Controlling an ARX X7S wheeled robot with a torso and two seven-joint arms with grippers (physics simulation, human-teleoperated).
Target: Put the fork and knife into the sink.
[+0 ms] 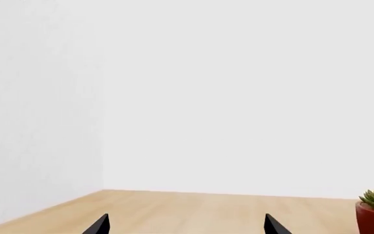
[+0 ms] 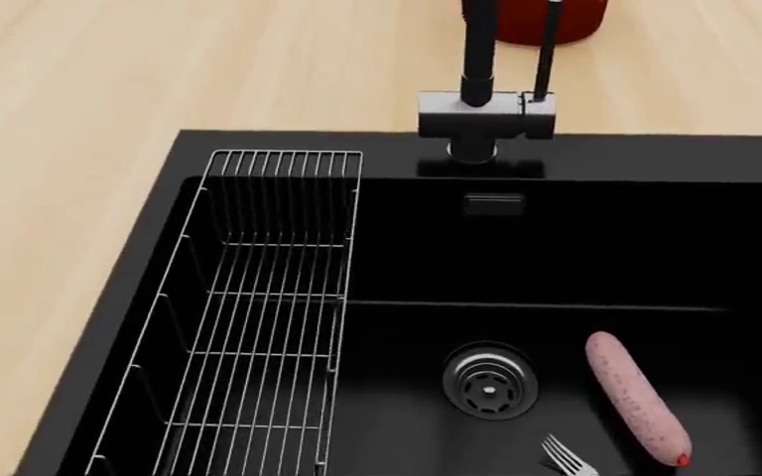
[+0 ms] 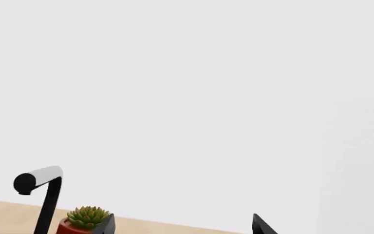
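The fork [image 2: 570,458] lies in the sink [image 2: 275,144], only its tines showing at the head view's lower edge, just beside a pink sausage [image 2: 635,411] and near the round drain [image 2: 490,381]. No knife shows in any view. A wire rack [image 2: 269,317] fills the sink's left side, and the black faucet [image 2: 484,94] rises from its far rim, with a red pot [image 2: 540,18] behind it on the wooden table [image 2: 116,79]. The left gripper [image 1: 185,225] and right gripper [image 3: 183,225] both face a white wall, jaws apart and empty
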